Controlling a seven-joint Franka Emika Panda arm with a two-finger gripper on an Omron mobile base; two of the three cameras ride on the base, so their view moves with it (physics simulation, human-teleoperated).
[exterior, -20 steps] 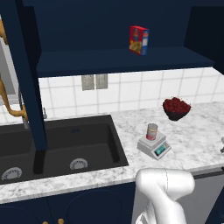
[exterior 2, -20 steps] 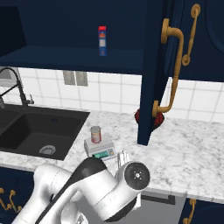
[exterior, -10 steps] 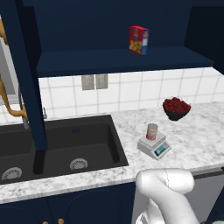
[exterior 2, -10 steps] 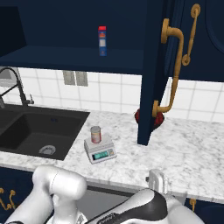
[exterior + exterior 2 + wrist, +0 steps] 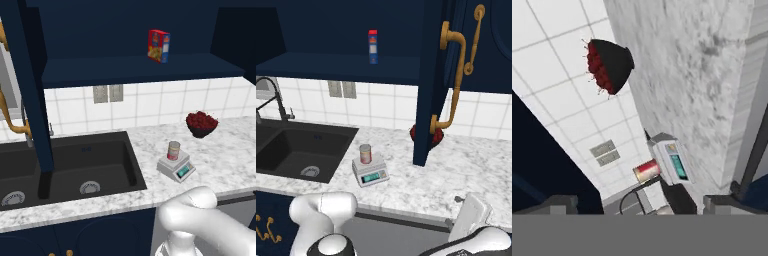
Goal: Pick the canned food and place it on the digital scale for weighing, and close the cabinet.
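Observation:
The canned food (image 5: 173, 150) (image 5: 365, 153) stands upright on the digital scale (image 5: 176, 168) (image 5: 371, 172) on the marble counter. The hand view, rolled sideways, has the can (image 5: 646, 171) and scale (image 5: 673, 164) low in the middle. My gripper (image 5: 643, 204) is open, its fingertips wide apart, holding nothing and well short of the can. In the right base view the gripper (image 5: 458, 200) sits low at the counter's front edge, right of the scale. The cabinet (image 5: 140, 70) stands open; its right door (image 5: 431, 85) juts out over the counter.
A red and yellow box (image 5: 158, 46) (image 5: 373, 46) stands on the cabinet shelf. A dark bowl of red fruit (image 5: 201, 123) (image 5: 609, 65) sits by the wall. The black sink (image 5: 65, 165) lies left of the scale. The left door (image 5: 30, 90) hangs over the sink.
My arm has swung down and to the right, from in front of the scale to the counter's front edge. The can has stayed on the scale and the gripper has stayed open.

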